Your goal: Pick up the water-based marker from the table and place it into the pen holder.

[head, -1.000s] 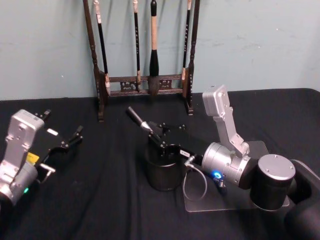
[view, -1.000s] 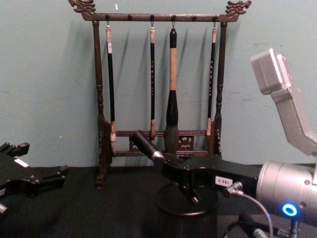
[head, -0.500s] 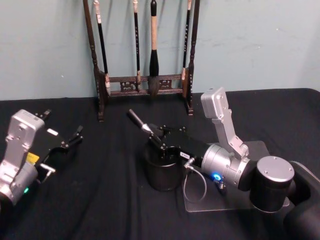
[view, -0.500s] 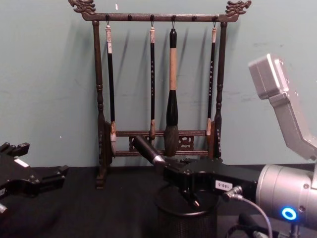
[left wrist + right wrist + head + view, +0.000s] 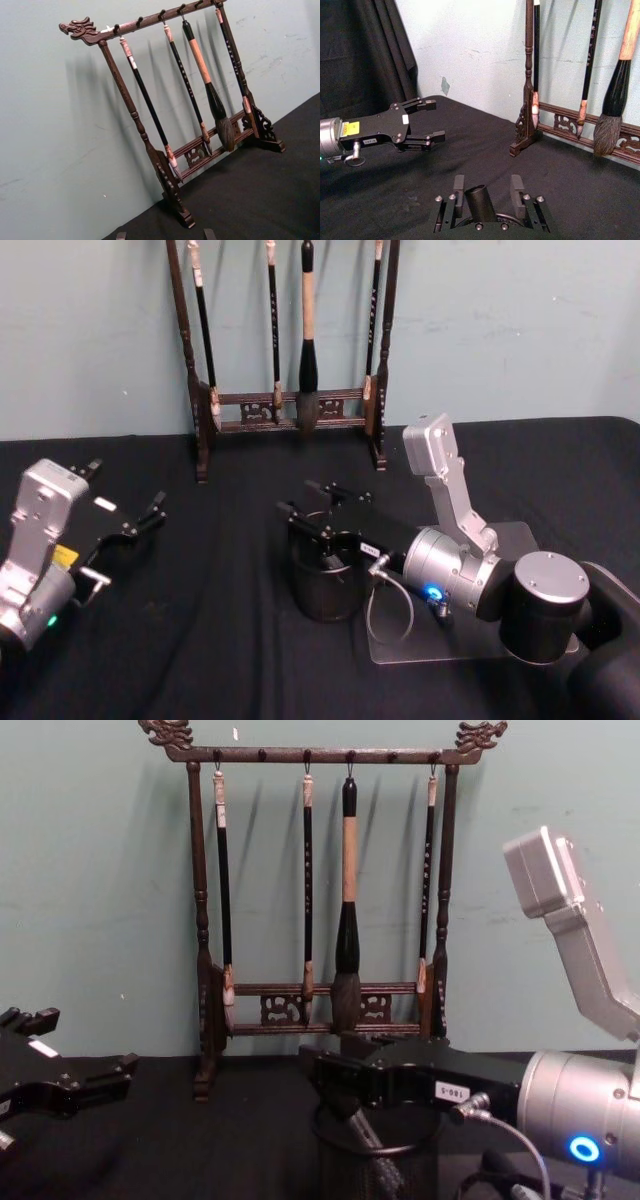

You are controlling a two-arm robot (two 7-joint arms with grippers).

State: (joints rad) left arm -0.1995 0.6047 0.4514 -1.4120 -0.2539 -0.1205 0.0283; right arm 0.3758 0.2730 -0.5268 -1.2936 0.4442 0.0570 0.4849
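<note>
Rack [image 5: 250, 397] of dark carved wood at upper centre of the head view, hung with four calligraphy brushes, set against a pale green wall. Below it, black-clothed table [image 5: 220, 640], with a greyer patch [image 5: 396, 651] at lower right under the right arm. At the left edge, left gripper [image 5: 435, 119] parked above the cloth, fingers spread, holding nothing, well apart from the rest. At centre, pen holder [image 5: 325, 595], a short round black mesh cup, partly covered from above by the right gripper [image 5: 298, 496]; fingers parted, one on either side of the opening, gripping nothing. Inside the cup, water-based marker [image 5: 479, 201]: dark round barrel, leaning, upper end poking up past the rim between the two open fingers, neither closed on it. In the chest view, seen slanting down through the mesh, with a pale grey band partway along.
</note>
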